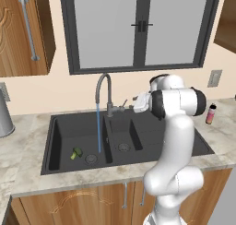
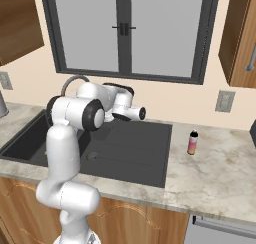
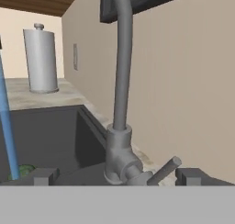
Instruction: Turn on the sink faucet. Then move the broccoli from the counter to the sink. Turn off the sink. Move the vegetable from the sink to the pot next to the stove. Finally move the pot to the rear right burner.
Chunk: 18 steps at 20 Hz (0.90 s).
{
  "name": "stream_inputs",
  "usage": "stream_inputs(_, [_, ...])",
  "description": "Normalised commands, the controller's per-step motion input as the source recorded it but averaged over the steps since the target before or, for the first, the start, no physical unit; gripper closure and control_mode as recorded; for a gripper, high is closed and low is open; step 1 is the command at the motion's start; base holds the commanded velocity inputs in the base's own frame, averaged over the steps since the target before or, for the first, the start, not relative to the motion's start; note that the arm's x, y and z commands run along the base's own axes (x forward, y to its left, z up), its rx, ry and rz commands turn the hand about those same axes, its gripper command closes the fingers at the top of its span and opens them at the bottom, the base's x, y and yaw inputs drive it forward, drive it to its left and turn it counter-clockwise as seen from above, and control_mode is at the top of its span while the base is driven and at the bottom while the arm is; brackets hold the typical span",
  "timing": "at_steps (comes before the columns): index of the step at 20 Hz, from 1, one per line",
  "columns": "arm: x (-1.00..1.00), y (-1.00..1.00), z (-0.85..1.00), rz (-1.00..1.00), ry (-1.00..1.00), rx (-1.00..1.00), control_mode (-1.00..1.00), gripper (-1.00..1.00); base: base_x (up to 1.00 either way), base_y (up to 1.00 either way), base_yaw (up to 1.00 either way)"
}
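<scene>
Faucet (image 1: 103, 92) is running: a thin blue stream (image 1: 98, 127) falls from its spout into the large basin of the sink (image 1: 64, 127). Broccoli (image 1: 76, 152) lies on the basin floor, just beside the drain and a little to the stream's side, so the wash step looks done and shutting the water off is the step in hand.

Gripper (image 1: 130, 106) sits level with the faucet base, on the side away from the stream, fingers spread wide and closed on nothing. In the hand view the two fingertips (image 3: 43, 176) flank the lever handle (image 3: 163, 170), which juts from the faucet base toward the camera, tilted up. Whether a pad touches it yet: cannot tell.

Handling judgement:
- Lever is a short, stiff metal rod on a pivot; it should swing with a light push and needs no clamping.
- Smooth round surface, so a finger could slip off the end; best contact is near the tip, pushing square to the rod.
- Gooseneck is rigid; avoid bumping it.

Steel canister (image 3: 41, 60) stands on the counter (image 1: 27, 173) well beyond the faucet, clear of the work.
</scene>
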Motion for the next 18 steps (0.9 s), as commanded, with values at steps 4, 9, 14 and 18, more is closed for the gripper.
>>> stream_inputs(4, [0.17,-0.01,-0.16,0.01,-0.02,0.0,-1.0,-1.0,0.0,0.0,0.0])
stream_inputs(9, [0.06,0.0,-0.07,0.02,-0.02,0.0,-1.0,-1.0,0.0,0.0,0.0])
stream_inputs(14, [0.02,0.01,0.0,0.03,0.0,0.0,-1.0,-1.0,0.0,0.0,0.0])
stream_inputs(18, [0.13,0.0,-0.04,0.04,0.0,0.0,-1.0,-1.0,0.0,0.0,0.0])
